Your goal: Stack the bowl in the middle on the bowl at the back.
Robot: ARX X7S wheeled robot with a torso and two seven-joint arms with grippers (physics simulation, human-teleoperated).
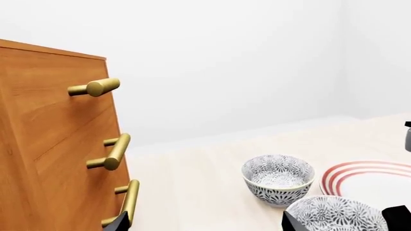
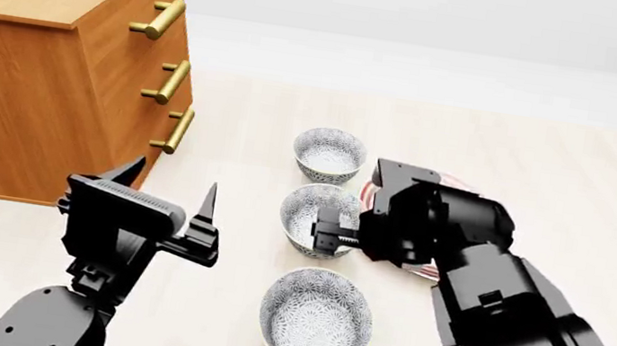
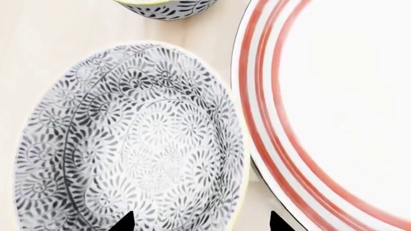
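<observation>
Item 1, bowl in the middle (image 2: 317, 218): small, deep, white with fine grey-blue floral pattern. Stands upright on the pale wooden table (image 2: 551, 171), second in a row of three alike running away from the robot. Right gripper (image 2: 328, 231) reaches in from the plate side, fingertips at the near right rim. In the right wrist view two dark fingertips (image 3: 123, 222) straddle the rim of this bowl (image 3: 134, 144), one over the patterned inside, the other outside toward the plate; jaws parted, contact with the rim not discernible, nothing lifted.

Item 2, bowl at the back (image 2: 329, 154): same pattern, upright, just beyond item 1 and apart from it. In the left wrist view, seen whole (image 1: 278, 179).

Item 3, nearest bowl (image 2: 316, 318): same pattern, closest to the robot, apart from item 1.

Item 4, plate (image 3: 334, 110): flat, white, red rings, just right of item 1, largely hidden under the right arm in the head view.

Item 5, wooden drawer cabinet (image 2: 47, 55): brass handles, far left on the table.

Item 6, left gripper (image 2: 166, 198): held above bare table left of the bowls, well apart from them, fingers spread wide, holding nothing.
</observation>
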